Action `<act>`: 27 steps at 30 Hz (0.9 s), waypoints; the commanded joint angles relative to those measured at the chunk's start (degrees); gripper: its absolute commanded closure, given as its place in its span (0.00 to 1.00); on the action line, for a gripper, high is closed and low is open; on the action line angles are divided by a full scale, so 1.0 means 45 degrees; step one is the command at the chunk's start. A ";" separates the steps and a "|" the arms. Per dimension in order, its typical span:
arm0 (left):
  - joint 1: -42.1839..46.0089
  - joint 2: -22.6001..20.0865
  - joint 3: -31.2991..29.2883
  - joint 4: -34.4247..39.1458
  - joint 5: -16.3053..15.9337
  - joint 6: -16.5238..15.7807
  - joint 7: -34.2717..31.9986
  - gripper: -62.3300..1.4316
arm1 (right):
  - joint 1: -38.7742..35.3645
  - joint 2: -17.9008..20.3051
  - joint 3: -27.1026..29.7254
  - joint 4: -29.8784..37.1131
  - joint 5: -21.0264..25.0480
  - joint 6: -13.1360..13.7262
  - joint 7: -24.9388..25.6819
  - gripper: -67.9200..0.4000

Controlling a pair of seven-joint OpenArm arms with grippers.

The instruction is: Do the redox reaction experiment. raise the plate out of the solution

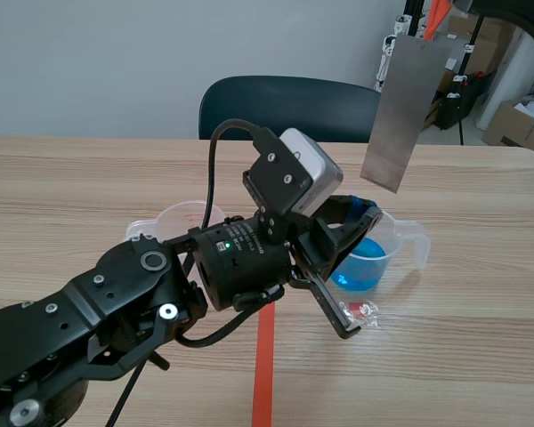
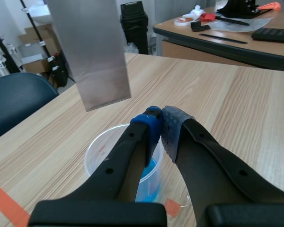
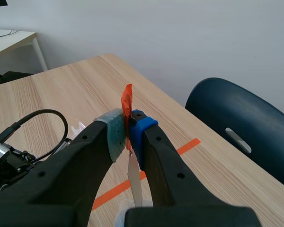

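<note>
plate: flat grey rectangular metal plate (image 1: 399, 111), hanging slightly tilted in the air above the beaker, wholly out of the liquid
handling: probably stiff, thin and light; smooth faces likely slippery when wet; apt to swing from a single hold
hold: best at the orange tape tab (image 3: 127, 101) on its top edge, away from the end that goes into the liquid
right gripper (image 3: 128, 130): pinching that tab, plate dangling edge-on beneath
left gripper (image 2: 161, 126): pressed together above the beaker, holding nothing
beaker: clear plastic beaker (image 1: 399, 253) with a handle, upright on the light wooden counter (image 1: 71, 196)
contents: blue solution (image 1: 360, 267), shallow, low in the beaker
second container: clear plastic cup (image 1: 173, 216) behind the left arm, contents not discernible
</note>
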 commanded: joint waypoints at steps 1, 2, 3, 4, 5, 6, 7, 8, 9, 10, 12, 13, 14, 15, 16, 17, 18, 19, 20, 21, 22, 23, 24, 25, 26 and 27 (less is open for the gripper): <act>-0.0262 0.0306 -0.0044 -0.0136 -0.0126 0.0121 -0.0272 0.94 | 0.0219 0.0170 0.0306 0.0097 0.0185 -0.0005 0.0253 0.99; -0.0335 0.0384 -0.0044 -0.0311 -0.0126 0.0165 -0.0267 0.94 | 0.0219 0.0170 0.0306 0.0097 0.0185 -0.0005 0.0257 0.99; -0.0408 0.0471 -0.0044 -0.0466 -0.0126 0.0170 -0.0272 0.94 | 0.0219 0.0170 0.0306 0.0097 0.0185 -0.0005 0.0257 0.99; -0.0486 0.0539 -0.0044 -0.0617 -0.0126 0.0170 -0.0272 0.94 | 0.0219 0.0170 0.0306 0.0097 0.0189 -0.0005 0.0277 0.99; -0.0544 0.0583 -0.0044 -0.0738 -0.0131 0.0170 -0.0282 0.94 | 0.0219 0.0170 0.0306 0.0097 0.0189 -0.0005 0.0296 0.99; -0.0583 0.0612 -0.0044 -0.0826 -0.0131 0.0175 -0.0345 0.94 | 0.0219 0.0170 0.0306 0.0097 0.0194 -0.0005 0.0301 0.99; -0.0612 0.0622 -0.0044 -0.0874 -0.0131 0.0204 -0.0384 0.94 | 0.0223 0.0170 0.0306 0.0097 0.0194 -0.0005 0.0306 0.99; -0.0646 0.0627 -0.0044 -0.0884 -0.0126 0.0219 -0.0398 0.94 | 0.0238 0.0170 0.0306 0.0097 0.0194 0.0000 0.0306 0.99; -0.0665 0.0627 -0.0044 -0.0884 -0.0126 0.0238 -0.0423 0.94 | 0.0253 0.0165 0.0306 0.0097 0.0194 0.0000 0.0306 0.99; -0.0695 0.0622 -0.0044 -0.0884 -0.0126 0.0282 -0.0461 0.94 | 0.0262 0.0165 0.0306 0.0097 0.0194 0.0000 0.0340 0.99; -0.0792 0.0646 -0.0044 -0.0884 -0.0131 0.0457 -0.0471 0.94 | 0.0321 0.0165 0.0306 0.0097 0.0262 0.0000 0.0330 0.99; -0.0821 0.0656 -0.0044 -0.0884 -0.0126 0.0495 -0.0471 0.94 | 0.0379 0.0165 0.0306 0.0097 0.0335 0.0000 0.0291 0.99; -0.0850 0.0656 -0.0044 -0.0884 -0.0126 0.0495 -0.0471 0.94 | 0.0403 0.0170 0.0306 0.0097 0.0437 0.0000 0.0267 0.99; -0.0860 0.0656 -0.0044 -0.0884 -0.0131 0.0495 -0.0466 0.94 | 0.0437 0.0170 0.0311 0.0097 0.0476 0.0000 0.0282 0.99; -0.0865 0.0661 -0.0044 -0.0884 -0.0131 0.0495 -0.0471 0.94 | 0.0437 0.0170 0.0311 0.0097 0.0476 0.0000 0.0287 0.99; -0.0889 0.0661 -0.0044 -0.0884 -0.0131 0.0495 -0.0471 0.94 | 0.0432 0.0170 0.0311 0.0097 0.0476 0.0000 0.0277 0.99; -0.0889 0.0661 -0.0044 -0.0884 -0.0131 0.0495 -0.0461 0.94 | 0.0427 0.0165 0.0306 0.0097 0.0476 0.0000 0.0228 0.99; -0.0894 0.0661 -0.0044 -0.0884 -0.0131 0.0495 -0.0461 0.94 | 0.0427 0.0165 0.0306 0.0097 0.0476 0.0000 0.0180 0.99; -0.0894 0.0661 -0.0044 -0.0884 -0.0131 0.0495 -0.0461 0.94 | 0.0427 0.0165 0.0306 0.0097 0.0476 0.0000 0.0175 0.99; -0.0899 0.0661 -0.0044 -0.0884 -0.0131 0.0495 -0.0461 0.94 | 0.0427 0.0165 0.0306 0.0097 0.0476 0.0000 0.0151 0.99; -0.0899 0.0661 -0.0044 -0.0884 -0.0131 0.0495 -0.0461 0.94 | 0.0427 0.0165 0.0306 0.0097 0.0476 0.0000 0.0131 0.99; -0.0899 0.0675 -0.0044 -0.0884 -0.0131 0.0495 -0.0461 0.94 | 0.0427 0.0165 0.0306 0.0097 0.0476 0.0000 0.0131 0.99; -0.0894 0.0690 -0.0044 -0.0884 -0.0131 0.0495 -0.0461 0.94 | 0.0427 0.0165 0.0306 0.0097 0.0476 0.0000 0.0102 0.99; -0.0894 0.0695 -0.0044 -0.0884 -0.0131 0.0495 -0.0461 0.94 | 0.0427 0.0165 0.0306 0.0097 0.0476 0.0000 0.0087 0.99; -0.0894 0.0714 -0.0044 -0.0884 -0.0131 0.0495 -0.0461 0.94 | 0.0427 0.0165 0.0306 0.0097 0.0476 0.0000 0.0087 0.99; -0.0894 0.0724 -0.0044 -0.0884 -0.0131 0.0495 -0.0461 0.94 | 0.0427 0.0165 0.0306 0.0097 0.0476 0.0000 0.0087 0.99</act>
